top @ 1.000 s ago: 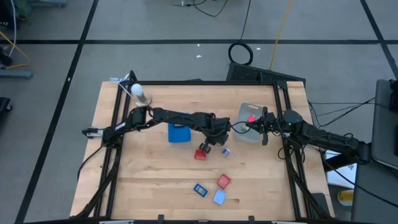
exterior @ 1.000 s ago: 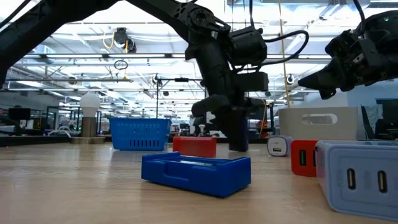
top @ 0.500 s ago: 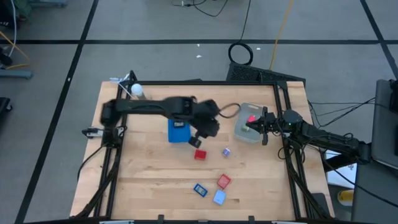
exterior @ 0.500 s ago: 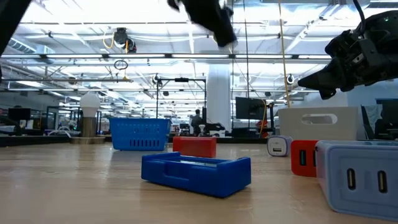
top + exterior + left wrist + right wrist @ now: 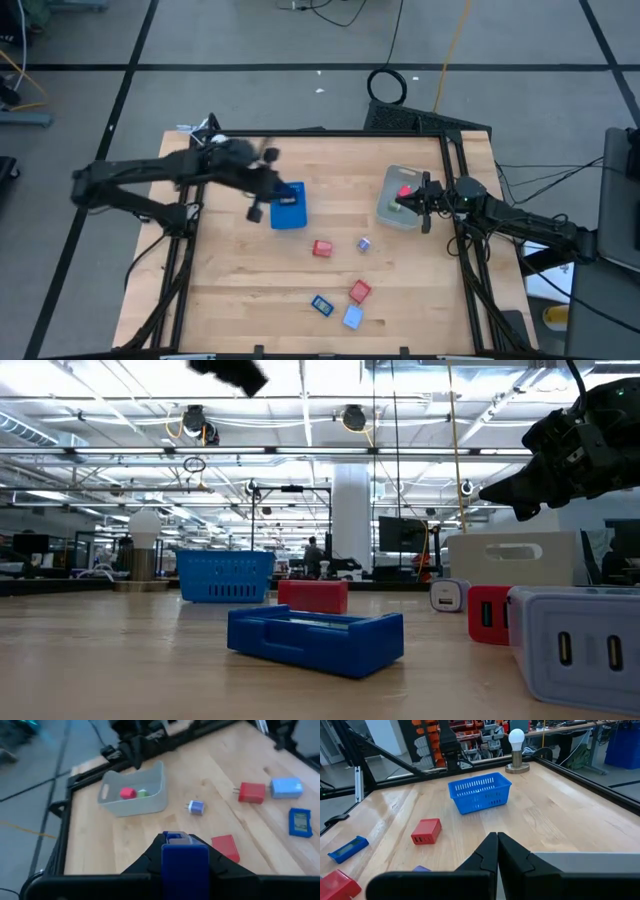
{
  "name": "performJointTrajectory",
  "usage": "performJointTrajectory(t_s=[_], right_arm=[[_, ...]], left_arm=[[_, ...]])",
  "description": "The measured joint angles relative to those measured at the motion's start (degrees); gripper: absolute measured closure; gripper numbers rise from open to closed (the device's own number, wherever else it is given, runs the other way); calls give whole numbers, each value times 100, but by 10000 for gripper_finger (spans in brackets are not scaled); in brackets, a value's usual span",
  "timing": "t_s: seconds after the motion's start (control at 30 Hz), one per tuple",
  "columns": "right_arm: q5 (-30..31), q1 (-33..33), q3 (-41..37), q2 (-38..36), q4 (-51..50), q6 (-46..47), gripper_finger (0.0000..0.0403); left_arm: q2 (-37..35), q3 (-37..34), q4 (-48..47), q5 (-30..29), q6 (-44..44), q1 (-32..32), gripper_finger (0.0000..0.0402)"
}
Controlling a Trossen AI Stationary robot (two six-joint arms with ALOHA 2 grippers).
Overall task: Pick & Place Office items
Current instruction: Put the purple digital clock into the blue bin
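From above, the left claw (image 5: 262, 185) is seen raised beside the blue basket (image 5: 288, 208); red (image 5: 321, 248), purple (image 5: 364, 243) and blue (image 5: 321, 304) office items are scattered on the counter (image 5: 240, 280). In the left wrist view, a blue piece (image 5: 184, 862) is gripped. In the right wrist view, the right claw (image 5: 497, 851) is pressed shut over the grey bin (image 5: 580, 870).

The wooden table (image 5: 250, 280) stood in a black metal frame (image 5: 330, 133) on a grey floor (image 5: 250, 40) crossed by dark tape lines. A coiled black cable (image 5: 386, 86) lay on the floor behind it. Across the table the room was a large hall with ceiling trusses, strip lights (image 5: 130, 415), a white column (image 5: 352, 520) and distant workbenches.
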Motion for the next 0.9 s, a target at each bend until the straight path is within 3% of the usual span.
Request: performJointTrajectory(t_s=[0.17,0.4,0.67,0.9], right_arm=[[2,0,0,4,54,22,403],[-3,0,-1,15,177,212,403],[-5,0,-1,23,187,185,403],[-7,0,-39,24,207,177,403]], left_arm=[[-1434,-2131,2324,10,-806,142,353],[-2844,-4185,4684,7,-1986,277,353],[-3730,-5521,6183,-417,-2568,225,353],[-3946,-5922,6241,-553,-2599,225,353]])
